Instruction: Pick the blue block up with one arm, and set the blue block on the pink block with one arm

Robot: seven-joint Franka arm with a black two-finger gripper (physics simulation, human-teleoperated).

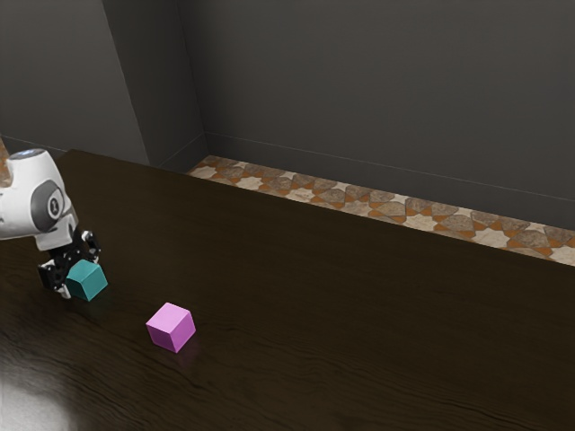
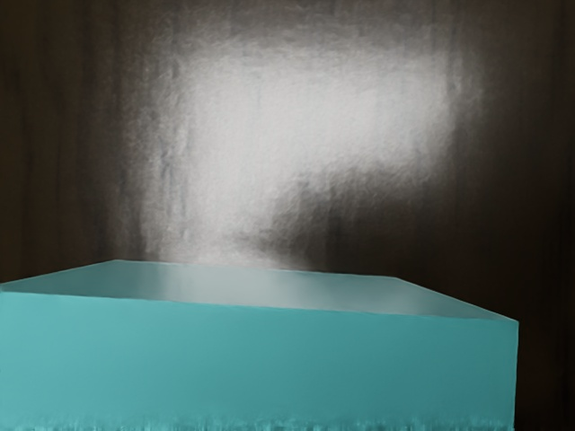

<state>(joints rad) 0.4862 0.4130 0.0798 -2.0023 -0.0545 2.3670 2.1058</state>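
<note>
The blue block, teal in colour, sits between the black fingers of my gripper near the exterior view's left edge. The fingers touch it from two sides, so the gripper is shut on it. The block is low over the dark table, and I cannot tell whether it still touches the wood. Under my hand in the wrist view, the blue block looms large, with glossy tabletop beyond it. The pink block rests on the table, a short way toward the exterior view's right and nearer the front edge, apart from the gripper.
The dark wooden table stretches wide to the exterior view's right. Its far edge borders a patterned floor strip below grey walls. A bright light reflection lies on the table at the lower left.
</note>
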